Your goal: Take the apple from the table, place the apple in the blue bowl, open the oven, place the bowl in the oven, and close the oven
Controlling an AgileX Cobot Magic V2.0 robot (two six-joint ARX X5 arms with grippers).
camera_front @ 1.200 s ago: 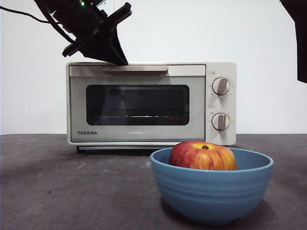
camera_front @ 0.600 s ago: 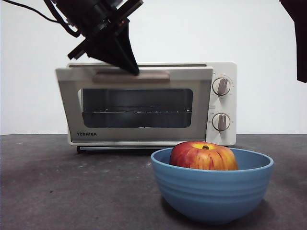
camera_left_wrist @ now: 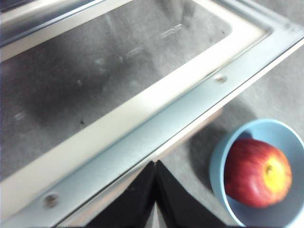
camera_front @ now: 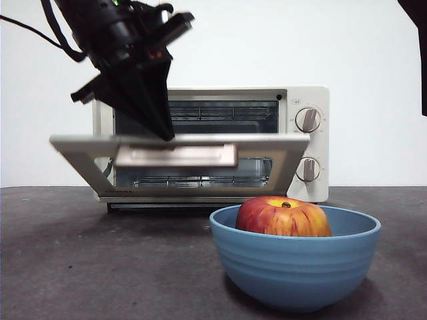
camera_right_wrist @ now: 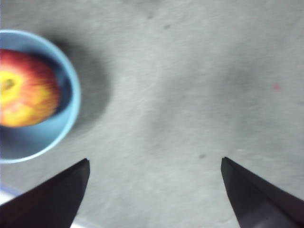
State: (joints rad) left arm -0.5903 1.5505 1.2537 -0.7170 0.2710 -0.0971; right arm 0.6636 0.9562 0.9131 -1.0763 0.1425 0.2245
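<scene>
The apple [camera_front: 283, 217] lies in the blue bowl [camera_front: 293, 267] at the front right of the table [camera_front: 93, 267]. Behind them stands the cream oven [camera_front: 308, 143], its door [camera_front: 287, 157] swung partway down so the racks inside show. My left gripper [camera_front: 167, 135] comes from the upper left, shut, with its tip against the door's top edge just above the bar handle [camera_front: 175, 156]. The left wrist view shows that shut gripper [camera_left_wrist: 155, 166] at the door frame [camera_left_wrist: 156, 118], with apple [camera_left_wrist: 256, 173] and bowl [camera_left_wrist: 285, 130] below. My right gripper [camera_right_wrist: 154, 190] hangs open over bare table beside the bowl [camera_right_wrist: 71, 109] and apple [camera_right_wrist: 26, 90].
Two grey knobs [camera_front: 307, 120] sit on the oven's right panel. The lowered door overhangs the table in front of the oven, just behind and left of the bowl. The right arm shows only as a black tip [camera_front: 419, 40] at the top right corner.
The oven door has swung from closed to partway down, and my left gripper has moved down and forward with its top edge. Bowl, apple and right arm have stayed put.
</scene>
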